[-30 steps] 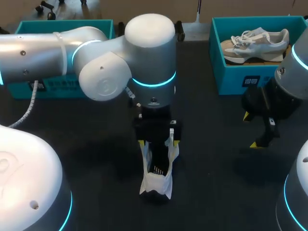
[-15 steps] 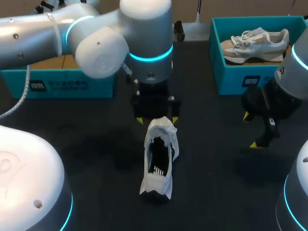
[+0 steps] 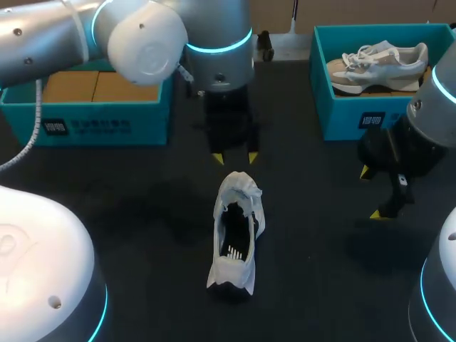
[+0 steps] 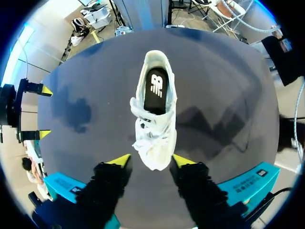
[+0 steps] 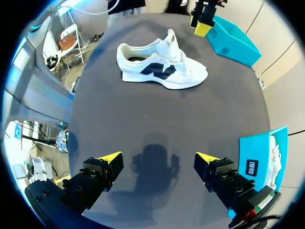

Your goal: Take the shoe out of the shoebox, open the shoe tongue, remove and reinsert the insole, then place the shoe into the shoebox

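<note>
Withdrawn from the shoe [image 3: 235,235], left tool [image 3: 234,157] hangs apart, empty; the upper looks light and floppy, so grip the tongue.

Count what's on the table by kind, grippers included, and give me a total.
Shoes: 2, the loose shoe and the boxed shoe.
Shoeboxes: 2, the left shoebox and the right shoebox.
Grippers: 2, the left gripper and the right gripper, both open.
Total: 6.
</note>
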{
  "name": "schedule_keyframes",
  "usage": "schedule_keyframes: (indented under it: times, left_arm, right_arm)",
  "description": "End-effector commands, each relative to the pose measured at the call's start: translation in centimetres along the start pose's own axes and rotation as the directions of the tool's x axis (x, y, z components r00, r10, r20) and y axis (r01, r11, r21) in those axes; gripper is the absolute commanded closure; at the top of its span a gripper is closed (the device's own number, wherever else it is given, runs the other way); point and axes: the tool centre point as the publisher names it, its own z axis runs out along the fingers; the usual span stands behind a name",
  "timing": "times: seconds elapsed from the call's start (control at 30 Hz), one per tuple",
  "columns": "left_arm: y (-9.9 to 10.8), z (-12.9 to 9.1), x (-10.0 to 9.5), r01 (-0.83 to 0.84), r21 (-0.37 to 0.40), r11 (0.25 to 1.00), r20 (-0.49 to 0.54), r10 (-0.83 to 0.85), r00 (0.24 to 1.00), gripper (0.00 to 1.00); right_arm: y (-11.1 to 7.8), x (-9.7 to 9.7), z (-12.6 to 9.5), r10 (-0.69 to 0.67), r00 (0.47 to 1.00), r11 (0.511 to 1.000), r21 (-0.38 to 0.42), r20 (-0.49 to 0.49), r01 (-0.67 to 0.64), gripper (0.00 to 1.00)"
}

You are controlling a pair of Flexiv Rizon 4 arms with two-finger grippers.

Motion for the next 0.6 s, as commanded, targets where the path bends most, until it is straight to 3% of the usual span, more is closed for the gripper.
schedule_keyframes:
  times: [0.03,0.47,0.6]
  left_arm:
    - [-0.3,0.7,-0.5,-0.011,0.006,1.0,-0.013,0.011,1.0,0.58]
    - [-3.3,4.5,-0.9,-0.054,0.057,0.997,-0.055,0.057,0.997,0.64]
    - [-5.0,5.6,-0.6,-0.07,0.077,0.995,-0.065,0.075,0.995,0.73]
  right_arm:
    - [0.0,0.1,0.1,0.0,1.0,1.0,0.001,0.003,0.0,0.0]
    - [0.0,0.1,0.1,0.0,1.0,1.0,0.001,0.003,0.0,0.0]
    - [0.0,0.1,0.1,0.0,1.0,1.0,0.001,0.003,0.0,0.0]
